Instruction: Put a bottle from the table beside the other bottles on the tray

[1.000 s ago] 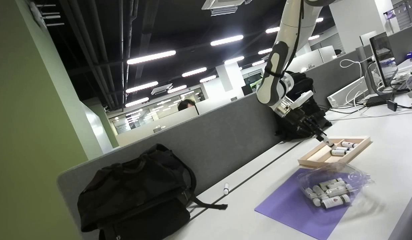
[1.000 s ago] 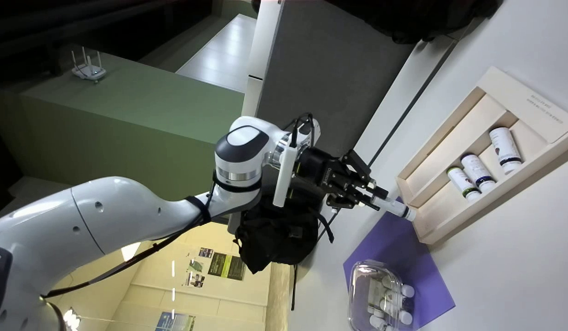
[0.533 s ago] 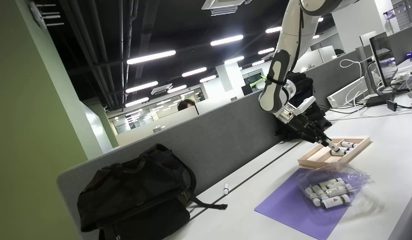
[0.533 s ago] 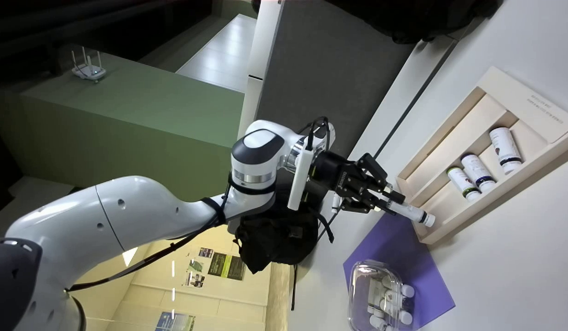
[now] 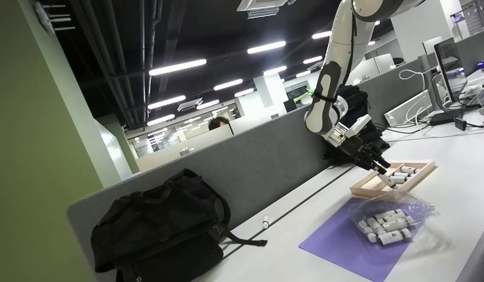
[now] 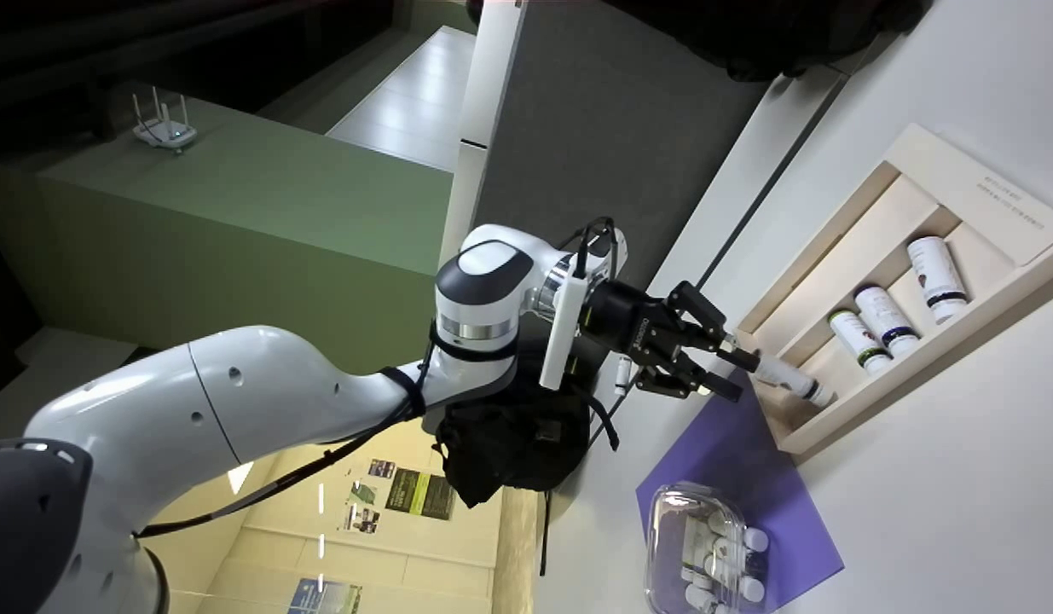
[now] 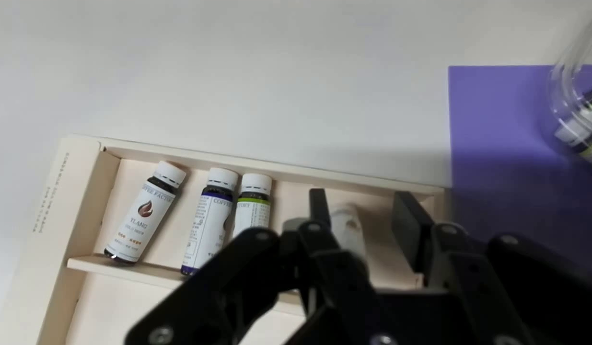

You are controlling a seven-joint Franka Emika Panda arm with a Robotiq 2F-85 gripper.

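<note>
Since a half second ago, the bottle [image 6: 783,373] has slipped from the gripper [image 6: 746,379], whose jaws now stand apart above it. It slants inside the tray [image 6: 952,183], near the other bottles [image 6: 884,319], on the side farther from the back edge of the bench [image 6: 944,486].

Black backpack [image 5: 159,231], flat purple mat [image 5: 341,243].

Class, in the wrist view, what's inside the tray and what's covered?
Three bottles lie in the tray; a fourth bottle, blurred, shows between the fingers of the open gripper. That covers part of it, the base of the green-banded bottle and part of the other compartment.
</note>
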